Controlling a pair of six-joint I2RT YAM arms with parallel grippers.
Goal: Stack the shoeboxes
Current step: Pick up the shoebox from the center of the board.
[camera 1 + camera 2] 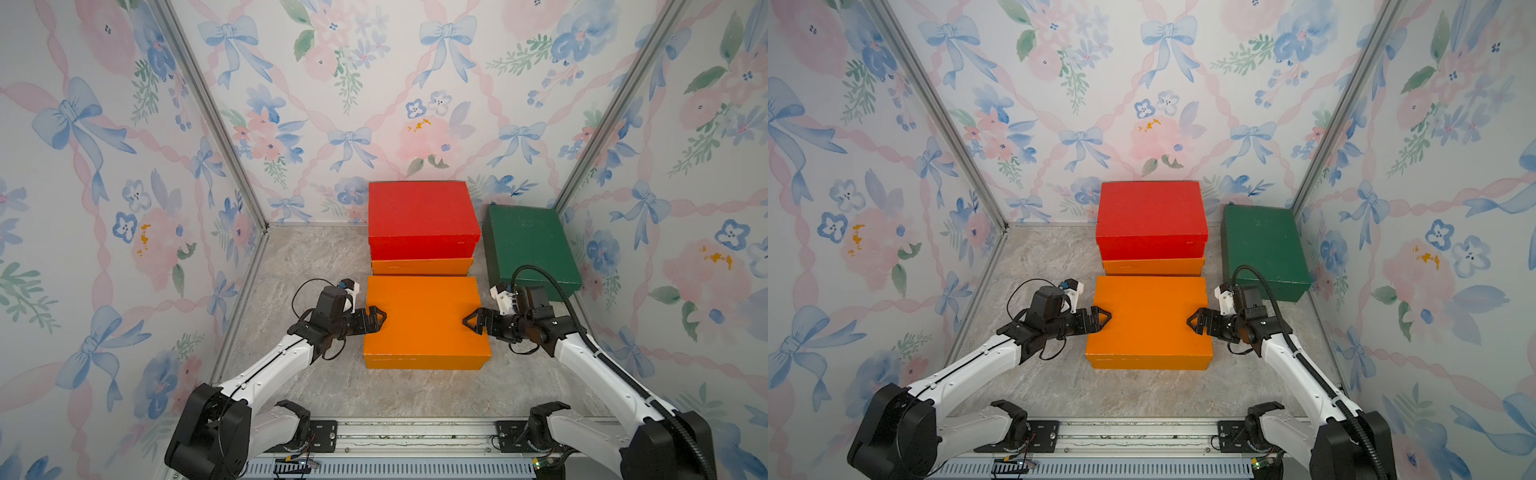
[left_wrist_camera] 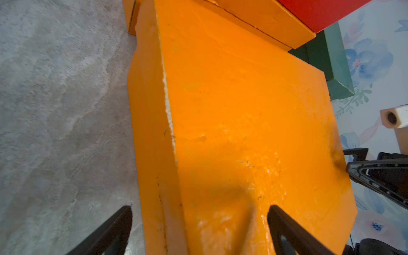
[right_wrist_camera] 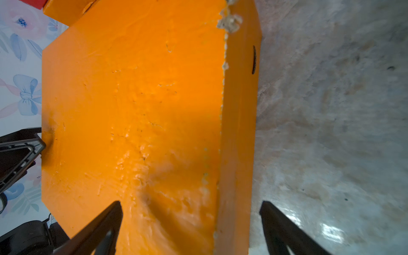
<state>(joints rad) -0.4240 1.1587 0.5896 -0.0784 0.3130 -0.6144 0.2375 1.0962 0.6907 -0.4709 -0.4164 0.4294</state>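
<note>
The near orange shoebox (image 1: 424, 320) (image 1: 1148, 322) lies lengthwise between my two grippers in both top views. My left gripper (image 1: 380, 319) (image 2: 199, 207) is open at its left end, one finger over the lid and one down beside the end wall. My right gripper (image 1: 468, 322) (image 3: 191, 202) is open at the right end in the same way. Behind it the red shoebox (image 1: 419, 216) rests on a second orange shoebox (image 1: 422, 266). The dark green shoebox (image 1: 528, 249) stands on the floor at the back right. The near box is on the floor.
Flowered walls (image 1: 124, 208) close in the grey stone-patterned floor (image 1: 311, 257) on three sides. The green box sits close to the right wall. A metal rail (image 1: 395, 436) with both arm bases runs along the front edge.
</note>
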